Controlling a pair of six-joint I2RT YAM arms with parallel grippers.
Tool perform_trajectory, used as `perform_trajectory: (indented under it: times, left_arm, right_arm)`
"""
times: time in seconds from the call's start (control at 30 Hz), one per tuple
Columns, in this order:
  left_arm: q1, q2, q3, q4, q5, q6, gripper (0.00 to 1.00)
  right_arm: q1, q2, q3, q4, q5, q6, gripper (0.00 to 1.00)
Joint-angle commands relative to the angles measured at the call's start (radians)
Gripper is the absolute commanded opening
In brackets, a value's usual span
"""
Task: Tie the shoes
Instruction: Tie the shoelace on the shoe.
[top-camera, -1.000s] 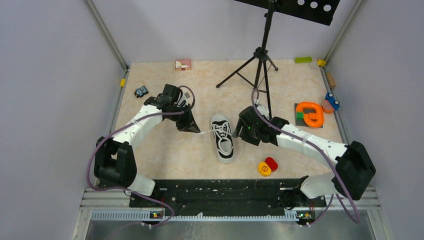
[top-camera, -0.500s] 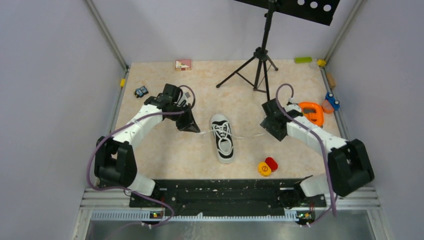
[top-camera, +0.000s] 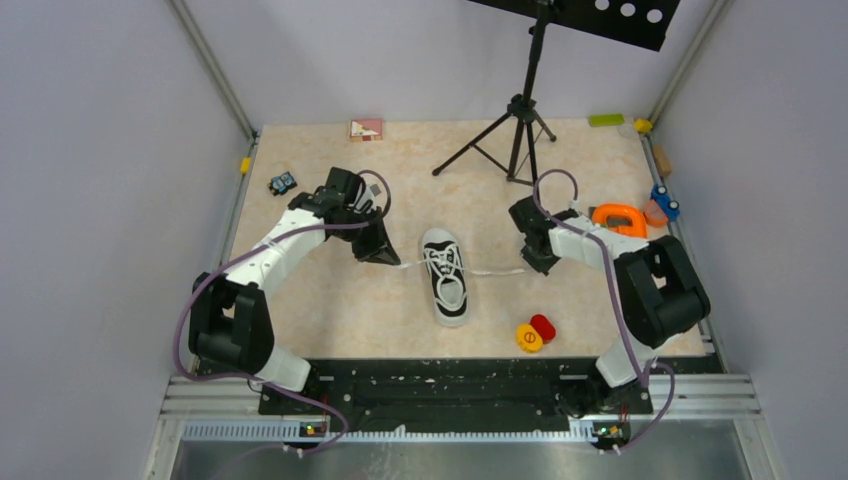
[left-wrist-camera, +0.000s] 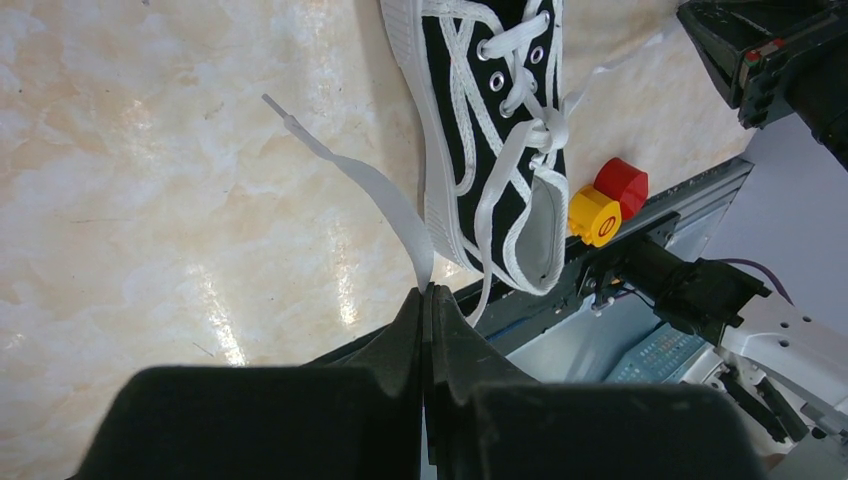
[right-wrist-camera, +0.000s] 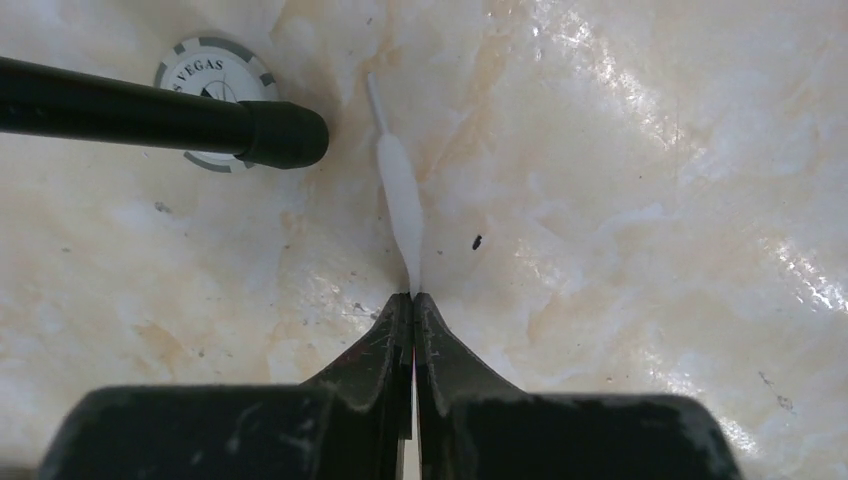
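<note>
left gripper (left-wrist-camera: 428, 290): fingers pinched together | right gripper (right-wrist-camera: 413, 295): likewise (both elbows bent)

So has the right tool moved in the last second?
Yes. The right tool pulled away from the shoe, rightward toward the tripod, holding the lace.

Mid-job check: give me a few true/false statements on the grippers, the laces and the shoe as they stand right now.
1. The left gripper is shut on a lace end. True.
2. The right gripper hangs open over the shoe. False: it is shut on the other lace end, off to the shoe's right.
3. The shoe lies tipped on its side. False: it sits sole-down between the two grippers.
4. A red disc and a yellow disc lie near the shoe's heel. True.
</note>
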Motion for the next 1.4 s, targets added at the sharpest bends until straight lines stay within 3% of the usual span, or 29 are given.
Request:
perform_trajectory:
  times: [0.0,0.13,0.47,1.37]
  left_arm:
    - [-0.002,-0.026,0.02,0.013,-0.007,0.005,0.0]
    - [-0.002,-0.018,0.048,-0.003,-0.006,0.014,0.0]
    - [-0.002,-0.054,0.074,-0.046,-0.081,0.02,0.0]
    - [-0.002,-0.098,0.087,-0.108,-0.204,0.057,0.0]
  right_arm:
    - [-0.002,-0.144,-0.038,0.026,0.084,0.063,0.0]
    - [-0.003,-0.294,-0.04,0.062,0.092,-0.021,0.0]
    - [-0.004,-0.472,-0.038,0.087,0.066,-0.132,0.0]
    - [-0.003,-0.522,-0.052,0.133,0.03,-0.182,0.0]
